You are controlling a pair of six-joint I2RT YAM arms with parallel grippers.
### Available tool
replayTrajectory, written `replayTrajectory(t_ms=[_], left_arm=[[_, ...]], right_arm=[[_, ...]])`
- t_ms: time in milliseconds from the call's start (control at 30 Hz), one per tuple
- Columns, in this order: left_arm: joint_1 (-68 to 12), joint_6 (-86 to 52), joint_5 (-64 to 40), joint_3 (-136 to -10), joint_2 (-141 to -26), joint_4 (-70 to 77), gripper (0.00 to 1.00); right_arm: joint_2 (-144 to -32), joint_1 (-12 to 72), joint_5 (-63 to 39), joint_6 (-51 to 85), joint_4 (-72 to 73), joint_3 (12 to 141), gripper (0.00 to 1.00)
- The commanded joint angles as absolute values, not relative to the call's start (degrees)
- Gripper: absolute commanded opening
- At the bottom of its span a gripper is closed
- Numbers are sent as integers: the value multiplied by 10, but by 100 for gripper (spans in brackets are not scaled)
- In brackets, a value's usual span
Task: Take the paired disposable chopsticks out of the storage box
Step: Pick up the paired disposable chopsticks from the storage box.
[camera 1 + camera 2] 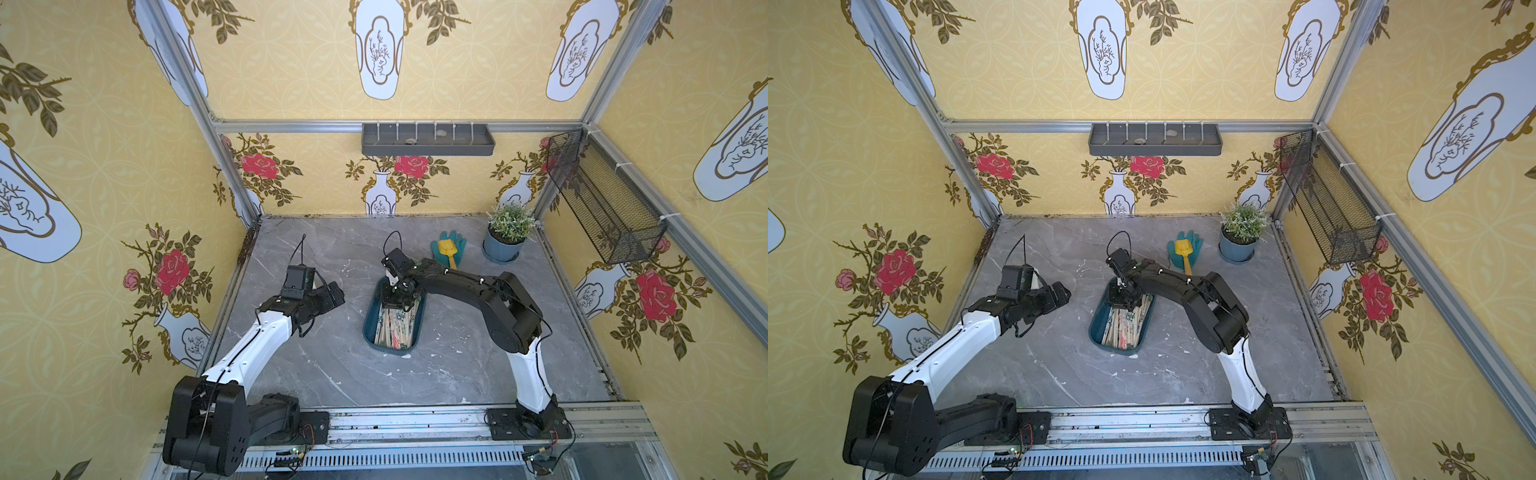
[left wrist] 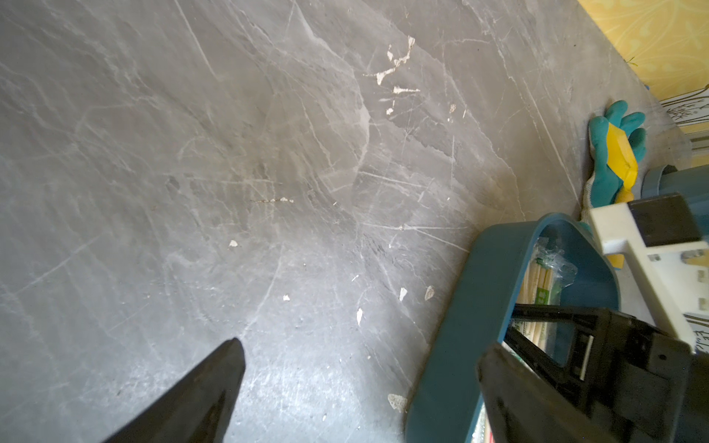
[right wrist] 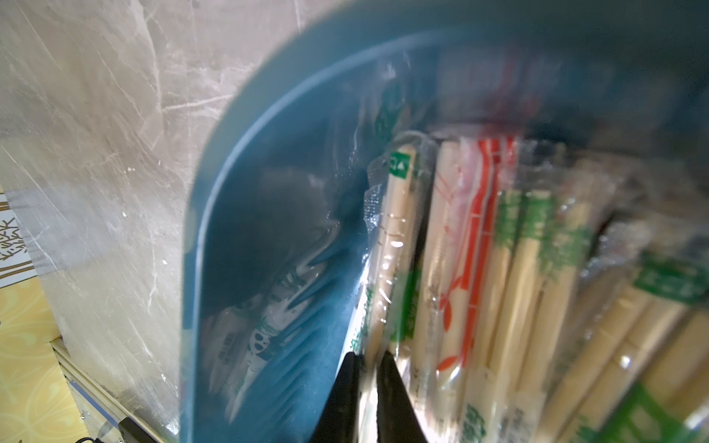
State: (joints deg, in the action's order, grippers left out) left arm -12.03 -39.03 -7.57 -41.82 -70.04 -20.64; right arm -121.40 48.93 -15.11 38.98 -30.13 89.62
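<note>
The storage box (image 1: 370, 321) (image 1: 1098, 323), a dark teal tub, sits mid-table and holds many paired disposable chopsticks (image 1: 395, 328) (image 1: 1123, 328) in clear wrappers. My right gripper (image 1: 397, 301) (image 1: 1123, 301) reaches down into the box's far end. In the right wrist view the right gripper (image 3: 369, 356) has its jaws pinched on one green-marked pair (image 3: 395, 249) lying along the box wall (image 3: 268, 191). My left gripper (image 1: 334, 297) (image 2: 362, 345) hovers left of the box (image 2: 449, 345), open, nothing between its fingers.
A teal glove with a yellow toy shovel (image 1: 448, 249) lies behind the box, and a potted plant (image 1: 503, 247) stands at the back right. A grey tray (image 1: 428, 141) hangs on the back wall, and a black mesh basket (image 1: 602, 203) on the right wall.
</note>
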Motion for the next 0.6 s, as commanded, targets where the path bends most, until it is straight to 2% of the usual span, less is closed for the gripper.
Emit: replayTrajectory(t_ms=[0, 200, 300, 567], left_arm=[[-120, -390, -81, -415, -705, -196, 100], [-120, -390, -85, -415, -706, -194, 100], [-120, -390, -87, -417, -705, -195, 100], [-120, -405, -89, -423, -701, -198, 100]], right_arm=[[-1218, 490, -155, 388, -308, 903, 12], [-1222, 489, -159, 387, -308, 904, 7], [-1219, 489, -162, 388, -308, 904, 1], [-1183, 486, -166, 395, -304, 902, 0]])
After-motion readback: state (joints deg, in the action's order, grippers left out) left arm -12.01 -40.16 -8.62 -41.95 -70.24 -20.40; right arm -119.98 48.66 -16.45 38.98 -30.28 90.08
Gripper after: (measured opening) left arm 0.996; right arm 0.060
